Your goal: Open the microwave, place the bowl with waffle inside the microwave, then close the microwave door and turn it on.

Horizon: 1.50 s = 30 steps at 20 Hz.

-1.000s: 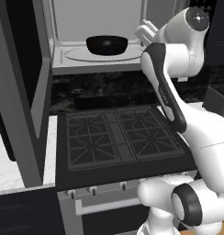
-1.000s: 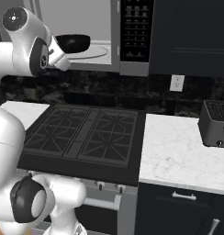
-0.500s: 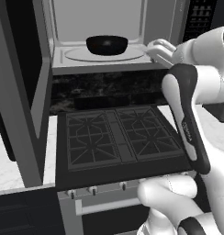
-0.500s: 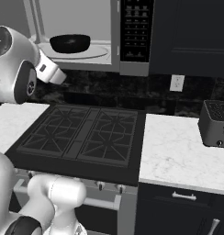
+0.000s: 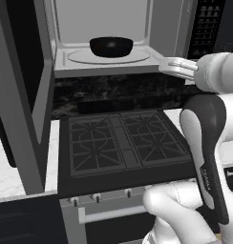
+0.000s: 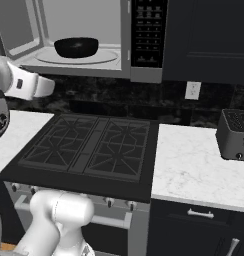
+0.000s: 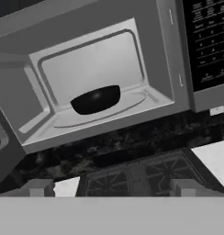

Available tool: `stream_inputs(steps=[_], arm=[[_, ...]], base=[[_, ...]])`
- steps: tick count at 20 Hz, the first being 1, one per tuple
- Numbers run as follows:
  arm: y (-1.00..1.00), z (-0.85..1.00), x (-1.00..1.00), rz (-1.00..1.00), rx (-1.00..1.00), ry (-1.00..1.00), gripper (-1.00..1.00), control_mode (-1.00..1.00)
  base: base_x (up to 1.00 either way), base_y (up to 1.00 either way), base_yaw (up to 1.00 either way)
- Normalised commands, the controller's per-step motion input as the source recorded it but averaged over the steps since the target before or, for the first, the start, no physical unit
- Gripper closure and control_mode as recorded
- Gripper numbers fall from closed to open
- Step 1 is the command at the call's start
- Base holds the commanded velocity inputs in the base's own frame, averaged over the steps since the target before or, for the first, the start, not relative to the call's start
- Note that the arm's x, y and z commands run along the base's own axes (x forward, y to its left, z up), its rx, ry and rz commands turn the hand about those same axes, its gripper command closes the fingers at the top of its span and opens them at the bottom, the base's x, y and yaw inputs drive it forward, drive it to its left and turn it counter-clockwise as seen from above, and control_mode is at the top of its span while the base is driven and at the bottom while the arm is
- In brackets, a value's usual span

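Bowl with waffle [image 5: 111,46] sits on turntable inside microwave [image 6: 125,45]; waffle itself not visible. Placement step judged complete. My gripper [image 7: 112,187] empty, jaws spread wide, clear of cavity, above stove [image 5: 123,143]. Microwave door [image 5: 23,90] stands open at left. Next: I swing door shut, then press button panel [image 6: 149,32].

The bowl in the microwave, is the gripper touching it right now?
Apart. In the hand view the bowl sits on the microwave turntable, far beyond the open gripper, with stove between them.
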Motion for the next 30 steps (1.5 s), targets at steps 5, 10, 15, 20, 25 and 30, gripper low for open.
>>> stream_inputs(steps=[5, 10, 15, 20, 25, 30], arm=[[0.01, -0.21, -0.44, 0.01, -0.09, -0.39, -1.00, -1.00], [-0.03, -0.03, -0.06, -0.05, 0.00, -0.09, -1.00, -1.00], [0.01, 0.03, -0.06, -0.05, -0.01, -0.05, -1.00, -1.00], [0.11, 0.00, -0.43, 0.00, 0.00, 0.00, -1.00, -1.00], [0.16, 0.04, -0.77, 0.00, 0.00, 0.00, -1.00, -1.00], [0.24, 0.00, -0.68, 0.00, 0.00, -0.01, -1.00, -1.00]], base=[[0.00, 0.00, 0.00], [0.00, 0.00, 0.00], [0.00, 0.00, 0.00], [0.00, 0.00, 0.00], [0.00, 0.00, 0.00], [0.00, 0.00, 0.00]])
